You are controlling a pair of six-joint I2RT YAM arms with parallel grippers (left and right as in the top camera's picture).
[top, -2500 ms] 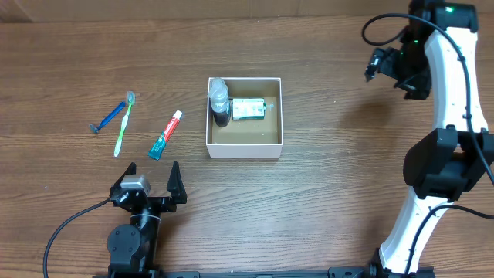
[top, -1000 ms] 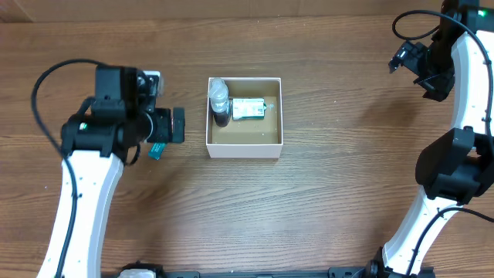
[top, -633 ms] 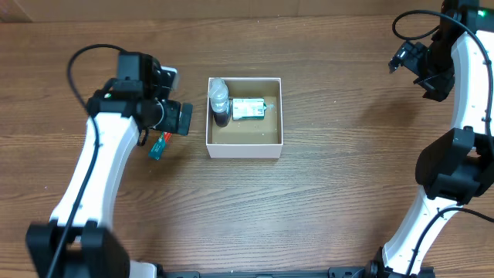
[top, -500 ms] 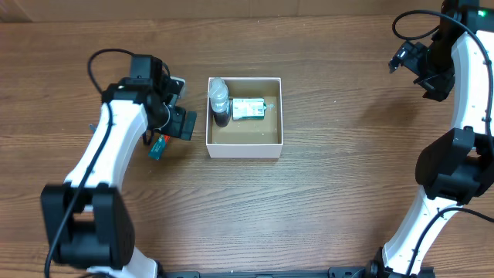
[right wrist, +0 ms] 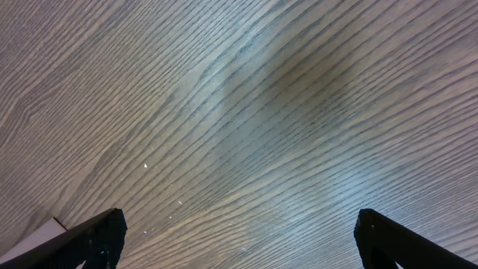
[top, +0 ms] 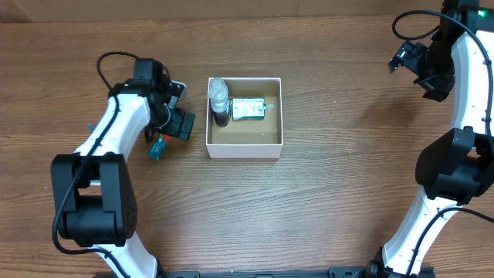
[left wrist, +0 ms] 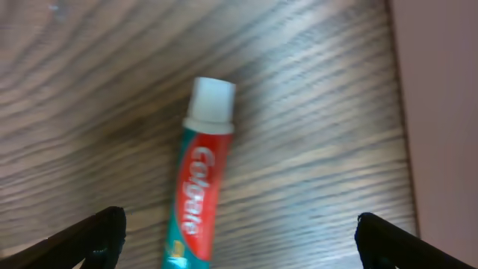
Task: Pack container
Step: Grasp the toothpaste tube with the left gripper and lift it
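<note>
The container (top: 245, 147) is a square white box with a brown floor at the table's middle; it holds a small clear bottle (top: 220, 99) and a green-and-white packet (top: 248, 109). A red-and-green toothpaste tube (left wrist: 200, 196) with a white cap lies just left of it, and its lower end (top: 157, 147) shows in the overhead view. My left gripper (left wrist: 243, 239) hangs open over the tube, which lies nearer its left finger, untouched; from overhead the gripper (top: 170, 128) sits beside the box's left wall. My right gripper (top: 409, 62) is open above bare wood at the far right.
The container's white wall (left wrist: 442, 112) fills the right edge of the left wrist view, close to the right finger. The left arm (top: 116, 127) covers the table left of the tube. The right wrist view shows wood and a white corner (right wrist: 45, 230).
The left arm has swung up from the table's front edge and moved right, and is still moving over the toothpaste beside the box. The right arm has drifted slightly right, then held still.
</note>
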